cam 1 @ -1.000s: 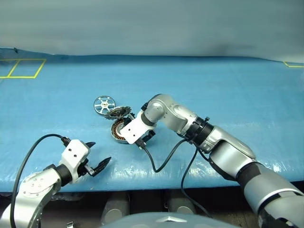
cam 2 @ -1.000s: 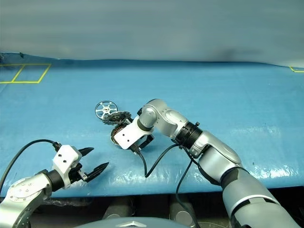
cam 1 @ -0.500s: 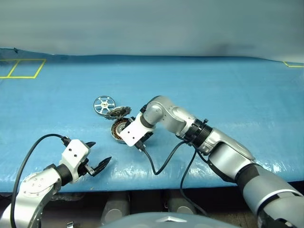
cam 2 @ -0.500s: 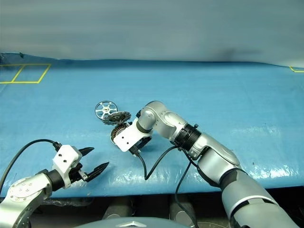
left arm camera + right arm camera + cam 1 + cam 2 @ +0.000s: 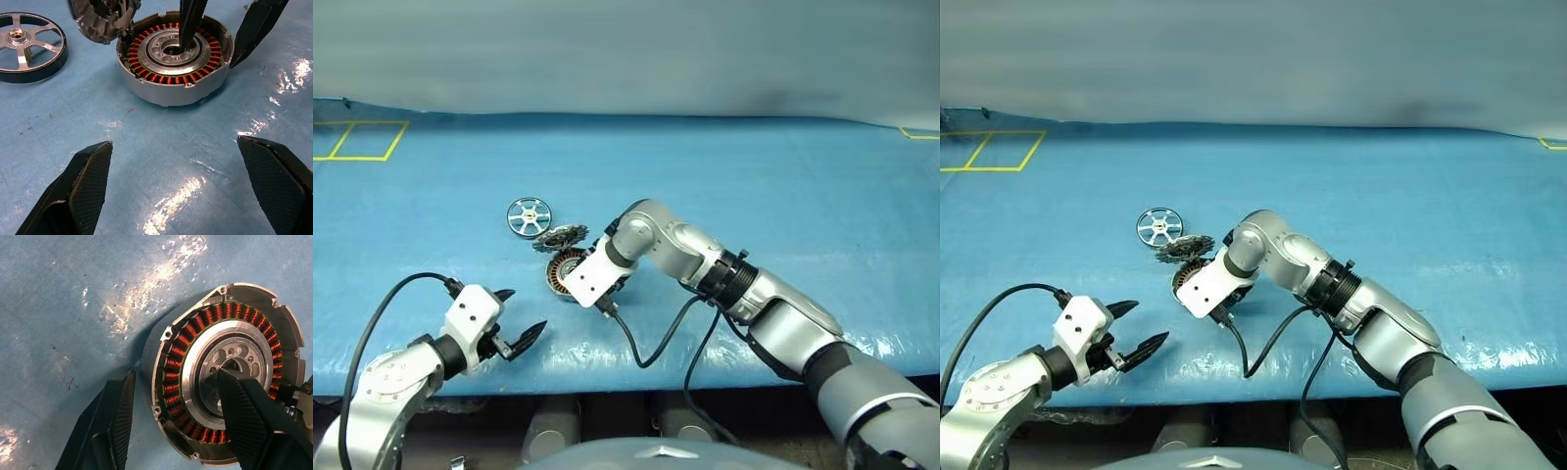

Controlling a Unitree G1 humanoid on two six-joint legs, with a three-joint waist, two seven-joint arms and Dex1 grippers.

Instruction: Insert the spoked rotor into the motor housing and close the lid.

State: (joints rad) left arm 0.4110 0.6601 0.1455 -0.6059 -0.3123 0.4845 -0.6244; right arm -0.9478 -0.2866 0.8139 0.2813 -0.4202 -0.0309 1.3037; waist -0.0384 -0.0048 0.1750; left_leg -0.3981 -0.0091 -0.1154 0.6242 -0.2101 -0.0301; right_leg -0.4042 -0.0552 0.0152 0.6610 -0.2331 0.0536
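Observation:
The motor housing, a grey puck with copper windings, lies open on the blue table. Its toothed lid stands tilted up at the far rim. The shiny spoked rotor lies flat just beyond, to the left. My right gripper points steeply down over the housing. One finger sits in the central bore and the other against the outer wall, shut on it. My left gripper hangs open near the table's front edge, empty, aimed at the housing from a short way off.
The blue sheet covers the whole table, with its front edge close below both arms. Black cables trail from the wrists over that edge. Yellow tape marks lie at the far left and far right corners.
The right gripper's fingers have drawn together onto the housing wall, and the lid has shifted slightly. The left arm has stayed still.

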